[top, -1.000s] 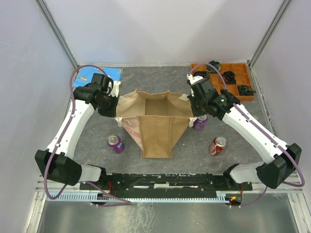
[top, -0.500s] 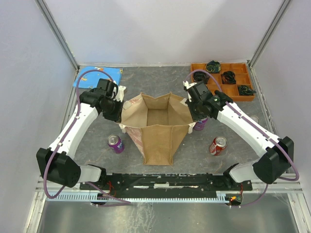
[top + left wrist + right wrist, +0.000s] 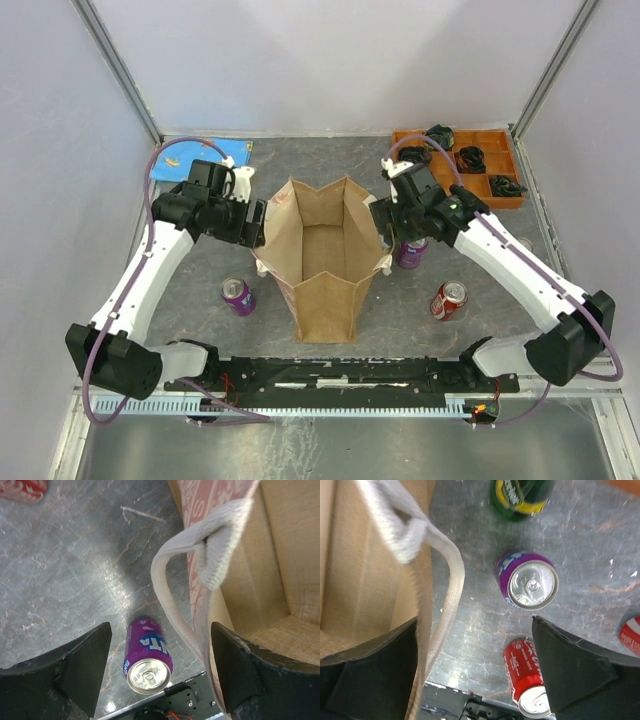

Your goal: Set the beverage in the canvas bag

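The canvas bag (image 3: 322,250) stands upright mid-table with its mouth open. My left gripper (image 3: 256,222) is at its left rim, jaws wide open; in the left wrist view (image 3: 160,667) the cream rope handle (image 3: 167,595) hangs loose between the fingers (image 3: 82,662) beside the bag wall (image 3: 260,575). My right gripper (image 3: 384,220) is open at the right rim (image 3: 472,672), with the other handle (image 3: 449,575) slack by its left finger. Beverage cans stand on the table: a purple one (image 3: 238,296) (image 3: 148,657) on the left, another purple one (image 3: 411,252) (image 3: 527,580) and a red one (image 3: 448,299) (image 3: 527,677) on the right.
An orange compartment tray (image 3: 440,150) holding black items sits at the back right, and a blue flat item (image 3: 205,152) at the back left. A green container (image 3: 520,495) stands just beyond the right purple can. White walls enclose the table on three sides.
Both grippers went from shut on the bag's sides to wide open. The released bag mouth drew in from a wide stretched shape to a narrower, taller one.
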Robot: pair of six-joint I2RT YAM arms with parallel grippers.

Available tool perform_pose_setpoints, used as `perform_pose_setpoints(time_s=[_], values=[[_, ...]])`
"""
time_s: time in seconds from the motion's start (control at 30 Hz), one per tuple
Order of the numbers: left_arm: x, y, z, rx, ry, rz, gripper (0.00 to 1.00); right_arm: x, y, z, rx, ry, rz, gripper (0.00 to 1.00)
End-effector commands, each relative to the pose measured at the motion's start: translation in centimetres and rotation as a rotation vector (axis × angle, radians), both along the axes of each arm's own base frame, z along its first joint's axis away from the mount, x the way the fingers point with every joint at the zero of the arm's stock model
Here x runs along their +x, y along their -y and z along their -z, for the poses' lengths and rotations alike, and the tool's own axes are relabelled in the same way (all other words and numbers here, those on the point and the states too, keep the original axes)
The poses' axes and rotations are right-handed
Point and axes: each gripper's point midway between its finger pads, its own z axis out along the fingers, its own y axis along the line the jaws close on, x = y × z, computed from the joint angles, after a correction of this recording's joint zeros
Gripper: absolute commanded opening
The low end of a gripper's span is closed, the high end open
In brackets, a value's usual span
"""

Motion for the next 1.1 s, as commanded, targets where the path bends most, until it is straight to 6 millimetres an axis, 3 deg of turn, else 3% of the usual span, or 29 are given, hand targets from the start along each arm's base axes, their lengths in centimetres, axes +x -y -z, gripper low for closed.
perform_pose_setpoints(time_s=[0.0, 0.17, 0.23, 0.37, 0.43, 0.5, 0.67, 0.8, 0.9, 1.07], values=[[2.7, 1.9, -6.9, -0.137, 0.239, 0.013, 0.87, 2.5, -0.7, -8.3, 0.138, 0.252, 0.049, 0.98], [3.7, 2.4, -11.3, -0.178, 0.389, 0.037, 0.89, 3.4, -0.3, -12.6, 0.192, 0.374, 0.087, 0.99], [4.0, 2.3, -12.7, -0.182, 0.445, 0.038, 0.90, 3.5, -0.1, -13.2, 0.199, 0.389, 0.106, 0.99], [5.9, 3.6, -19.0, -0.243, 0.724, 0.125, 0.90, 3.9, 1.7, -15.1, 0.232, 0.458, 0.202, 0.99], [6.9, 6.2, -21.2, -0.313, 0.802, 0.221, 0.89, 4.2, 3.1, -15.6, 0.243, 0.477, 0.259, 0.99], [8.4, 9.8, -21.9, -0.317, 0.831, 0.289, 0.89, 4.4, 4.7, -15.8, 0.246, 0.488, 0.317, 0.99], [10.3, 20.9, -24.6, -0.450, 0.911, 0.437, 0.89, 3.6, 8.5, -16.8, 0.222, 0.530, 0.452, 0.99], [10.5, 28.7, -23.9, -0.530, 0.891, 0.468, 0.88, 1.2, 12.3, -17.8, 0.155, 0.587, 0.576, 0.99], [10.4, 32.9, -20.7, -0.516, 0.871, 0.469, 0.88, -1.4, 15.1, -18.6, 0.115, 0.627, 0.667, 0.99], [11.4, 36.6, -16.4, -0.442, 0.823, 0.452, 0.88, -5.4, 18.0, -18.3, 0.074, 0.636, 0.744, 0.99]])
